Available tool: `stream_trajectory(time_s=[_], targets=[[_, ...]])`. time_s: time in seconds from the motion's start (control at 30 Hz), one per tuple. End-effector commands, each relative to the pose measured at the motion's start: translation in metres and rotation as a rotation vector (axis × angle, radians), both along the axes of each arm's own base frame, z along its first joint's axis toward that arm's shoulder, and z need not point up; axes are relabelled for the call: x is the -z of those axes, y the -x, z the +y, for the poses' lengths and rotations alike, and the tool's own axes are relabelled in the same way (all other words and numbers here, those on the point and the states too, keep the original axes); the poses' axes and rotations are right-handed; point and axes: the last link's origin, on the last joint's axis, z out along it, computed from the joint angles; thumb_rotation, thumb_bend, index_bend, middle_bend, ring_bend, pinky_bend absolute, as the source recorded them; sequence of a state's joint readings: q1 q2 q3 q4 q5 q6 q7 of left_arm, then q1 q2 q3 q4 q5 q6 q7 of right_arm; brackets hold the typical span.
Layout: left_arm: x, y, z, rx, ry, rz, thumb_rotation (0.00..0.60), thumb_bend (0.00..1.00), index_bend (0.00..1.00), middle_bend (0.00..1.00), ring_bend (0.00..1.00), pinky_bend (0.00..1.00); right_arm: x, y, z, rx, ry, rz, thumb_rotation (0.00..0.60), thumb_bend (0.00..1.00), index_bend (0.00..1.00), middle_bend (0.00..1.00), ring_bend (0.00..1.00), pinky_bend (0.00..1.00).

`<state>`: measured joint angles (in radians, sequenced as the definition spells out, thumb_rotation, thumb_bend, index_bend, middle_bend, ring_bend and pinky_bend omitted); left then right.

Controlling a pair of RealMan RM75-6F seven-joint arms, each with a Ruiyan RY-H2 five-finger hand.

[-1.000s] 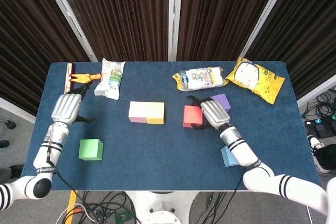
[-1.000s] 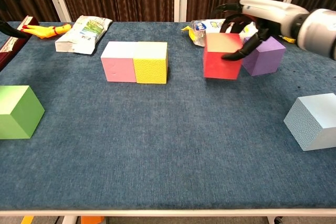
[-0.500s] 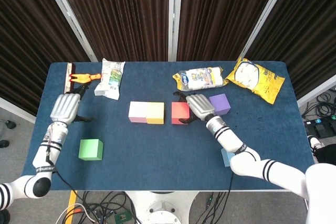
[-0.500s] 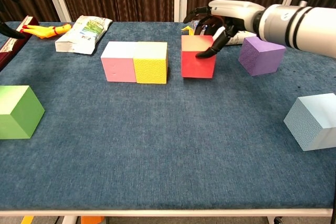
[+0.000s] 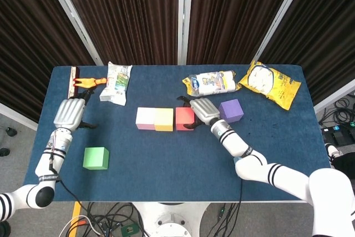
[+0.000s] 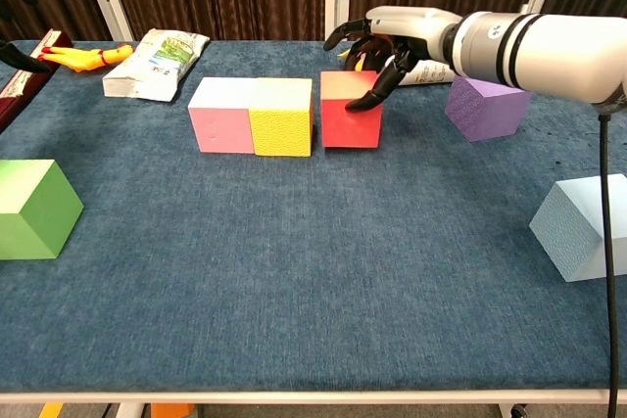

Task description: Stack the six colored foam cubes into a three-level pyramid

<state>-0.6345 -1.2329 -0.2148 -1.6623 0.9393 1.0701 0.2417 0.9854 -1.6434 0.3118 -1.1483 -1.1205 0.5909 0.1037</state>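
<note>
While the bottom row is being formed, the layout is read from left to right as follows:

Left hand: the left hand (image 5: 70,114) is seen near the table's left edge, nothing in it — whether its fingers are spread or curled cannot be told from these views.

Green cube: the green cube (image 5: 95,158) is set alone on the blue table (image 5: 166,165), just in front of that hand and well apart from the row.

Row: the pink cube (image 6: 222,116) and the yellow cube (image 6: 281,117) are placed side by side, touching.

Red cube: the red cube (image 6: 351,109) is set just right of the yellow one, in line with it, with at most a thin gap between them — contact cannot be confirmed.

Right hand: the right hand (image 6: 380,39) is draped over the red cube's top and right side, fingers curled onto it, so the cube is held or pressed from the right; the row lies to its left.

Purple cube: the purple cube (image 6: 489,105) is found just right of that hand — the nearest spare block to it.

Light blue cube: the light blue cube (image 6: 584,226) is at the near right edge, closer to the right arm.

Judgement: any closing push on the red cube would be made leftward by the right hand.
</note>
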Motion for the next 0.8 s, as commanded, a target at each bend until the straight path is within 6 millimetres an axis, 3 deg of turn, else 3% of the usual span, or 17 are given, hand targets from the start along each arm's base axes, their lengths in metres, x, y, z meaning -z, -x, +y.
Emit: stream_trajectory(time_s=[0.03, 0.43, 0.8], targets=[[0.000, 0.000, 0.000, 0.000, 0.001, -0.001, 0.600, 0.00, 0.08, 0.16, 0.20, 0.32, 0.003, -0.002, 0.000, -0.005, 0.002, -0.002, 0.600, 0.15, 0.15, 0.37, 0.30, 0.23], [0.001, 0.003, 0.000, -0.006, 0.006, -0.008, 0.600, 0.00, 0.08, 0.16, 0.20, 0.32, 0.011, -0.005, 0.002, -0.020, 0.015, 0.001, 0.600, 0.14, 0.14, 0.36, 0.29, 0.23], [0.002, 0.004, -0.001, -0.006, 0.010, -0.009, 0.600, 0.00, 0.08, 0.16, 0.20, 0.32, 0.017, -0.007, 0.004, -0.022, 0.004, 0.010, 0.600, 0.14, 0.10, 0.32, 0.23, 0.19]])
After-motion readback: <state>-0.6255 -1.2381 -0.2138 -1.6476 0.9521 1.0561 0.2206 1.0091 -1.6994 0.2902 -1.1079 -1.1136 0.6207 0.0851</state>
